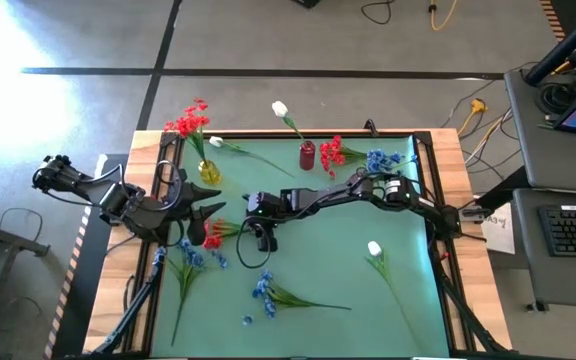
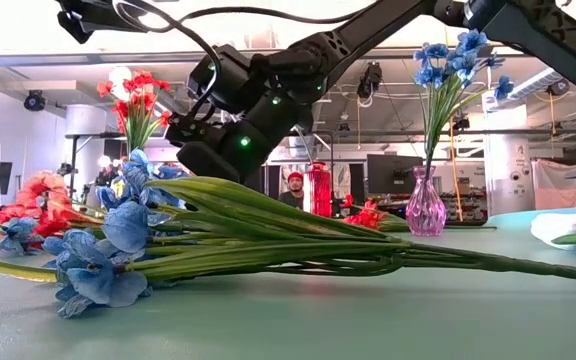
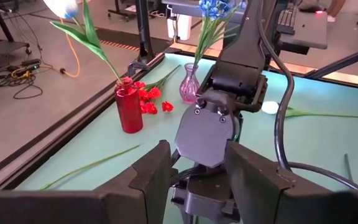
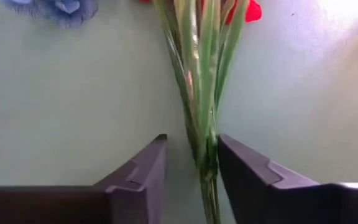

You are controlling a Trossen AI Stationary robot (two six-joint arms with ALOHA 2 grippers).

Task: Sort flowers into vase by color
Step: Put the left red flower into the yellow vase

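1. Flowers are partly sorted: a yellow vase [image 1: 208, 171] at the counter's far left holds a red bunch [image 1: 188, 120], a red vase [image 1: 307, 155] at the far middle holds a white tulip [image 1: 280, 109], and a pink vase [image 2: 425, 206] at the far right holds blue sprays [image 2: 448, 55].
2. Loose stems still lie on the green counter [image 1: 318, 260]: a red flower [image 1: 213, 233] under the right gripper, blue flowers [image 1: 186, 255] near the left arm, another blue spray [image 1: 264, 290] at the near middle, a white bud [image 1: 374, 248] toward the right, a white flower [image 1: 216, 142] lying beside the yellow vase, and red blooms [image 1: 332, 153] on the mat by the red vase.
3. My judgement: roughly a third to a half is done, with about six stems left.
4. The right gripper [image 4: 191, 168] reaches across to the left-centre, its fingers straddling the red flower's green stem [image 4: 201, 112], spread a little with the stem between them; whether it pinches yet I cannot tell.
5. The left gripper [image 3: 194, 171] waits just beside it, fingers parted and holding nothing.
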